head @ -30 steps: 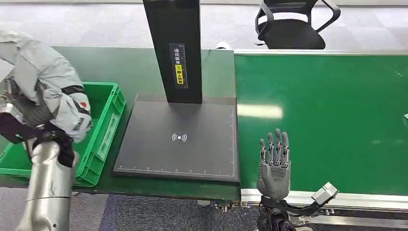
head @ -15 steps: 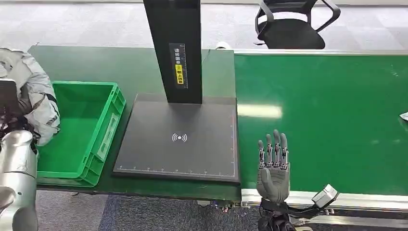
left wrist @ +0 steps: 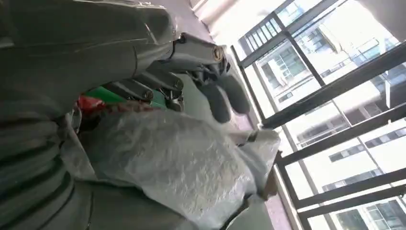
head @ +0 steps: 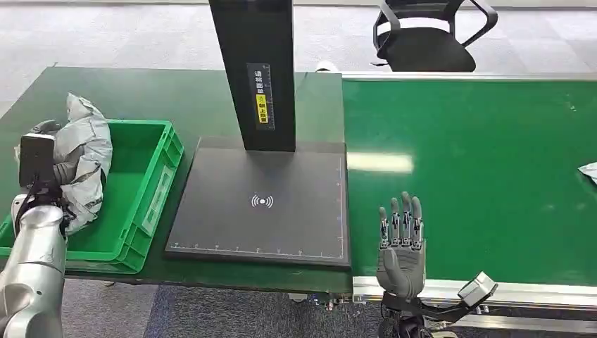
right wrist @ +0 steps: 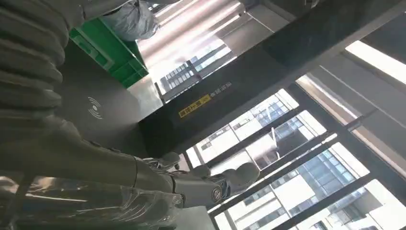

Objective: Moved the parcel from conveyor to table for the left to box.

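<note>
Left robot hand (head: 60,169) grips the grey parcel (head: 86,158), fingers wrapped around the crumpled plastic, holding it over the left end of the green bin (head: 144,179). In the left wrist view the dark fingers (left wrist: 215,93) curl over the bag (left wrist: 177,163), green of the bin behind. The bin sits on the dark green surface (head: 176,98), just left of the black scanner pad (head: 262,204); the pad's black post (head: 253,70) rises at the pad's far edge. Right of the pad runs the green conveyor (head: 479,169). Right robot hand (head: 401,239) is over the conveyor's near edge, just right of the pad, palm up, fingers straight and apart, holding nothing. A small pale item (head: 588,171) lies on the conveyor, far right of the pad. Black chair (head: 426,35) stands on the floor beyond the conveyor.
</note>
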Action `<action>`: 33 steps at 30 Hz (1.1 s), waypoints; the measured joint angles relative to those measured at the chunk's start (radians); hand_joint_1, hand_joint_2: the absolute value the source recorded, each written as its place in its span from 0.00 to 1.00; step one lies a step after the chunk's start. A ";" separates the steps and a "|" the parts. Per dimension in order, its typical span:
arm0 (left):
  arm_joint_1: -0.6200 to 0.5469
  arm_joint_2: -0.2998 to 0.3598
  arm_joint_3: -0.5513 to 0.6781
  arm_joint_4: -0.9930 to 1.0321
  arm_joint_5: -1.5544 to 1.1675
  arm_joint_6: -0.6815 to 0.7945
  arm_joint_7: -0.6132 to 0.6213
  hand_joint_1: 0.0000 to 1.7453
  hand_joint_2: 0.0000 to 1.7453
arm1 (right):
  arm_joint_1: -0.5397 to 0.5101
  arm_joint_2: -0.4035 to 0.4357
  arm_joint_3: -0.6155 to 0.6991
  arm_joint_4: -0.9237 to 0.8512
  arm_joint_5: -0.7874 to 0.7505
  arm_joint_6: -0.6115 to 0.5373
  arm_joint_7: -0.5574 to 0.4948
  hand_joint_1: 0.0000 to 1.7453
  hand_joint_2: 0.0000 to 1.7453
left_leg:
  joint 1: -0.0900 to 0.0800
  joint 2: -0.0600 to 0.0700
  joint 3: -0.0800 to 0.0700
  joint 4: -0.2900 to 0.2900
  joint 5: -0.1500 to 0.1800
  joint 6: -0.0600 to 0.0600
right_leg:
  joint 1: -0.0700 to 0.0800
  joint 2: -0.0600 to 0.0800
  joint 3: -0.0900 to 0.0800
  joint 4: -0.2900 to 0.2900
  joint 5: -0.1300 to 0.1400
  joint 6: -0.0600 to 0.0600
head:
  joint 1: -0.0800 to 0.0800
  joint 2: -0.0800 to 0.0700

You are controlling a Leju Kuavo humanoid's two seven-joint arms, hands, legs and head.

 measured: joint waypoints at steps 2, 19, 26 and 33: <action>0.003 -0.007 0.008 -0.022 0.008 -0.006 -0.005 0.00 1.00 | 0.000 0.000 0.000 0.000 0.000 0.000 0.000 0.00 1.00 | 0.000 0.000 0.000 0.000 0.000 0.000 | 0.000 0.000 0.000 0.000 0.000 0.000 | 0.000 0.000; 0.116 -0.098 -0.038 -0.372 0.147 0.021 -0.050 0.00 1.00 | 0.004 0.014 -0.001 0.000 -0.014 -0.004 0.019 0.00 1.00 | 0.000 0.000 0.000 0.000 0.000 0.000 | 0.000 0.000 0.000 0.000 0.000 0.000 | 0.000 0.000; 0.334 -0.207 -0.215 -0.609 0.145 -0.004 -0.102 0.00 1.00 | 0.016 0.016 0.002 -0.007 0.169 -0.135 -0.026 0.00 1.00 | -0.003 0.000 0.000 0.000 -0.001 0.001 | -0.003 0.000 0.001 -0.001 0.000 0.001 | -0.001 0.000; 0.620 -0.355 -0.517 -0.747 0.127 0.004 -0.199 0.00 1.00 | 0.029 0.022 0.080 -0.017 0.417 -0.275 -0.037 0.00 1.00 | -0.004 -0.001 0.000 0.000 -0.004 0.002 | -0.004 0.000 0.001 -0.002 -0.002 0.002 | -0.001 0.000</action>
